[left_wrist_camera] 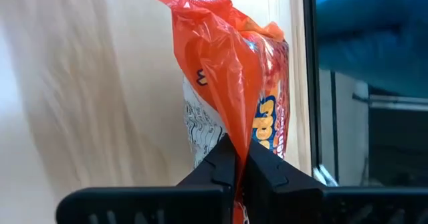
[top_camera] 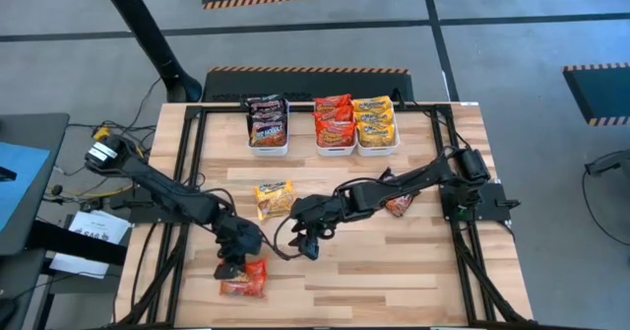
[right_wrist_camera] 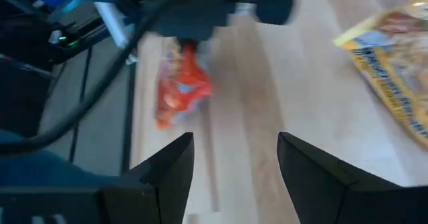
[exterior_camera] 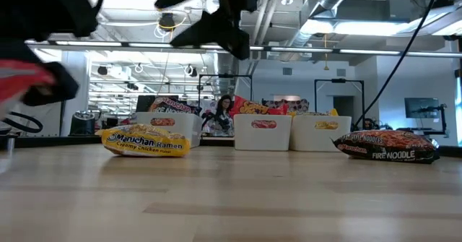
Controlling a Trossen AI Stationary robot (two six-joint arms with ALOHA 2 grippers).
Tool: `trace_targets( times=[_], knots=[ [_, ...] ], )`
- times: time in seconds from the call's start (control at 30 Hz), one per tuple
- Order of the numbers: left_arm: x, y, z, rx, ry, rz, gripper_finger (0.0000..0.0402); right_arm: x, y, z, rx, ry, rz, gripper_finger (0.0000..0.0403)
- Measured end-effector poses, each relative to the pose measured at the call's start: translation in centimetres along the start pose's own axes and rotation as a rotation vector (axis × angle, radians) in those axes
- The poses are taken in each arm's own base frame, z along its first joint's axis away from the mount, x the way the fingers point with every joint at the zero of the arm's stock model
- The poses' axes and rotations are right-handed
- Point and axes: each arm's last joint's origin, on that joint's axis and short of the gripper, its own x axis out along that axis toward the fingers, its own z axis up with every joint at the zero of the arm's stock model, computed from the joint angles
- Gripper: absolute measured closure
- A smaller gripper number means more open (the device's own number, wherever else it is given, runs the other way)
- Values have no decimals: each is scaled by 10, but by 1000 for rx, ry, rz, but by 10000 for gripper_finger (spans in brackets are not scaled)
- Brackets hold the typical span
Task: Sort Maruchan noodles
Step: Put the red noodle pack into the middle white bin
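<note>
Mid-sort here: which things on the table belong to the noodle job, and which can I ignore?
Job:
red packet pinched by left gripper
yellow packet
dark packet beside the right arm
three white bins holding sorted packets
right gripper, open

Ignore:
blue item and papers off-table

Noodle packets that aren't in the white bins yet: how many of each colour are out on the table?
Yellow packet: 1
Orange-red packet: 1, pinched in the left gripper
Dark packet: 1
Total: 3
</note>
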Motion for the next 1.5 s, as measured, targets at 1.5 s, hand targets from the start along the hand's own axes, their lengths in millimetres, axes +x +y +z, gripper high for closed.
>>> trace_targets(
  times=[1.5],
  knots=[
    [-44,22,64,151,-370,187,401,-9,-3,-3,50,96,-2,163]
  ],
)
